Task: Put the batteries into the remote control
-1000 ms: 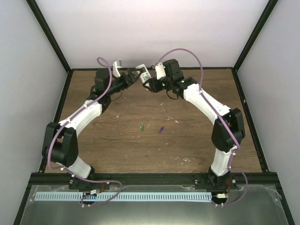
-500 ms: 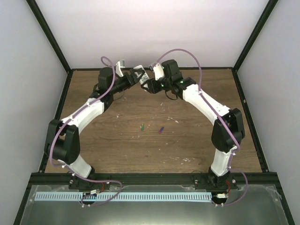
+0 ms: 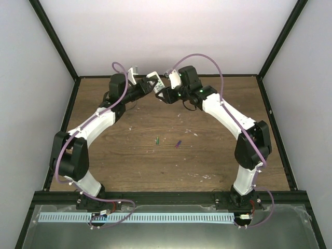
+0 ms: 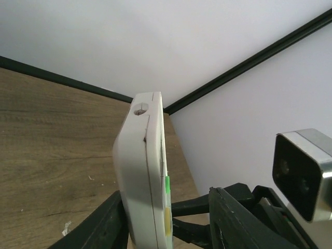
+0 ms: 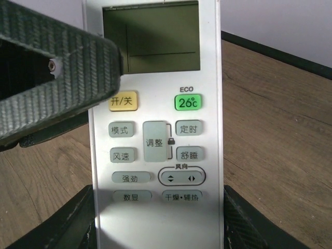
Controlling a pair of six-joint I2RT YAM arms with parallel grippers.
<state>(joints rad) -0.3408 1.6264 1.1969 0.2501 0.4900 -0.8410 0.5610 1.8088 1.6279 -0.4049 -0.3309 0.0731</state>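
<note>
The white remote control [image 3: 156, 81] hangs above the back of the table, held between both arms. My right gripper [image 5: 156, 218] is shut on its lower end, with the button face [image 5: 155, 145] towards that camera. My left gripper [image 4: 166, 207] straddles the remote [image 4: 148, 171] edge-on: one finger lies against the back, the other stands a gap off the face. One of its fingers [image 5: 57, 93] overlaps the screen's left edge in the right wrist view. The batteries lie loose on the wood at mid-table, the green one [image 3: 156, 139] left of the purple one [image 3: 178, 143].
The wooden table [image 3: 129, 161] is walled by pale panels with black frame posts. The right wrist's camera housing [image 4: 303, 171] sits close beside the left gripper. A metal ledge with a white ruled strip [image 3: 135, 218] runs along the near edge.
My left arm has stayed beside the remote and its jaws have narrowed around the remote's upper end. The right arm has kept the remote still. The batteries have not moved.
</note>
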